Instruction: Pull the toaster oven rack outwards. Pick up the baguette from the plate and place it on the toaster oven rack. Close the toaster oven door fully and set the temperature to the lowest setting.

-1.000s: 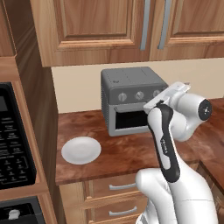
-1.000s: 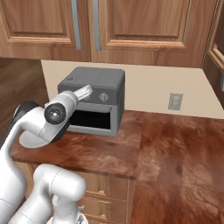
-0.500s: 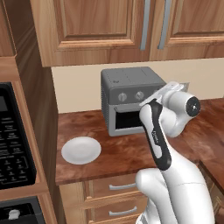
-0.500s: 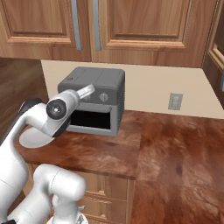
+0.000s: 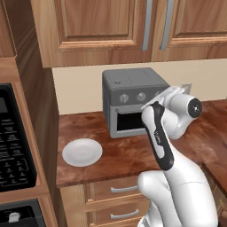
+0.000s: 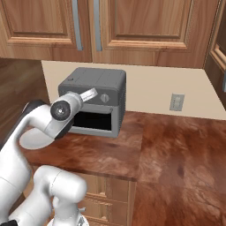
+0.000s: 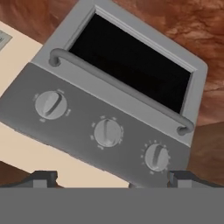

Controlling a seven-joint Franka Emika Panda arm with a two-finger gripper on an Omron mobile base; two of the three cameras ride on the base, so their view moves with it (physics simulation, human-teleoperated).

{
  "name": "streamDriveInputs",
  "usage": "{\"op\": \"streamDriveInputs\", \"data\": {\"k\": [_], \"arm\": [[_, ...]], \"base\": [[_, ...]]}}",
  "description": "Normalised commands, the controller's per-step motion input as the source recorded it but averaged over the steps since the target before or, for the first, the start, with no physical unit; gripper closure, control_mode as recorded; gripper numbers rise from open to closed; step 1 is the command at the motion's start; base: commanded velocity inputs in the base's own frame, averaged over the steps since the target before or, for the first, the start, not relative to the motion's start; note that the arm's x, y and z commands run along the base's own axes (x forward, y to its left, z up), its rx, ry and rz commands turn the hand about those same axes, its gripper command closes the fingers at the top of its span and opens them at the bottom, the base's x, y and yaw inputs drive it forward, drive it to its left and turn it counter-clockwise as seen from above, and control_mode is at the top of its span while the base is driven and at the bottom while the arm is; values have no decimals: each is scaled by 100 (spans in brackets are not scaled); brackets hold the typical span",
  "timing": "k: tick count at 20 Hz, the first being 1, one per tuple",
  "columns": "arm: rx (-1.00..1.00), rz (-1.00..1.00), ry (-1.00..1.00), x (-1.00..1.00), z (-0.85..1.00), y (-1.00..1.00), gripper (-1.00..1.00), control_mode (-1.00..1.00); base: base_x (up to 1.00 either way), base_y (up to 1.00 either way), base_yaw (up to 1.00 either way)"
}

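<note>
Shifted since the earlier frames: forearm swung leftward across the oven front in the left base view, hand brought nearer the knob row; oven and plate unmoved.

Cabinets (image 5: 133,26) of brown wood, above a beige wall. Table (image 6: 176,145), reddish-brown stone top, carrying oven and plate. Black microwave (image 5: 13,146) with keypad at far left of the left base view. Oven (image 5: 128,99), dark grey, against the wall, three round knobs (image 7: 107,132) in a row over its front. Door (image 7: 131,65) partly open, tilted out from the front, dark glass window, thin bar handle along the edge next to the knobs. Plate (image 5: 82,152), white, bare, on the table left of and in front of the oven, well apart from it. Hand (image 7: 109,177) pointed at the knob row, close to the front panel, touching nothing; fingertips (image 7: 41,177) spread wide, nothing between them. Wall outlet (image 6: 177,102) to the right of the oven. Rack and baguette not discernible behind the dark glass.
</note>
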Motion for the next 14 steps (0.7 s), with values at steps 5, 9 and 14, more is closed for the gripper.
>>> {"op": "streamDriveInputs", "data": {"k": [5,9,14], "arm": [[3,0,0,24,0,1,-100,-100],[0,0,0,21,-7,5,-100,-100],[0,0,0,17,-18,4,-100,-100]], "base": [[0,0,0],[0,0,0],[0,0,0]]}}
